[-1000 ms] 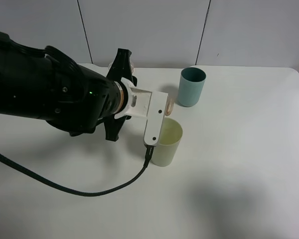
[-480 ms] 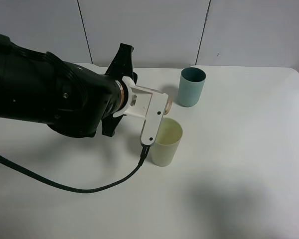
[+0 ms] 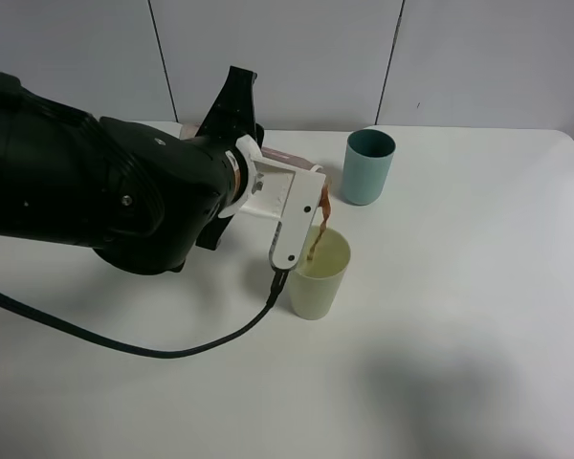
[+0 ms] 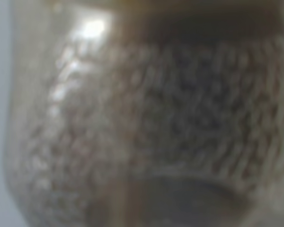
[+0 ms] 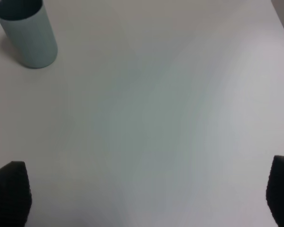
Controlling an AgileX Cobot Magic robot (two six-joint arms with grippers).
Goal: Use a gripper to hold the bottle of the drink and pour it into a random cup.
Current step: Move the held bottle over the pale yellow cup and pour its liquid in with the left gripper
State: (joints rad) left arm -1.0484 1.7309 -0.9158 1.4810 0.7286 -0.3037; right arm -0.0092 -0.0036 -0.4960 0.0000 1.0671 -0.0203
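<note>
Pouring from the small translucent plastic bottle (image 3: 285,156), clamped in the closed black left tool (image 3: 301,191), into the pale yellow-green plastic tumbler (image 3: 318,277) mid white surface (image 3: 459,335): best tilted slowly, brown stream (image 3: 315,239) centred.

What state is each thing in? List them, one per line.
Small translucent plastic bottle: tilted, pouring brown drink.
Pale yellow-green plastic tumbler: upright, catching the stream.
Teal-green tumbler: upright, untouched.
Left gripper: shut on the bottle.
Right gripper: open, empty.
</note>
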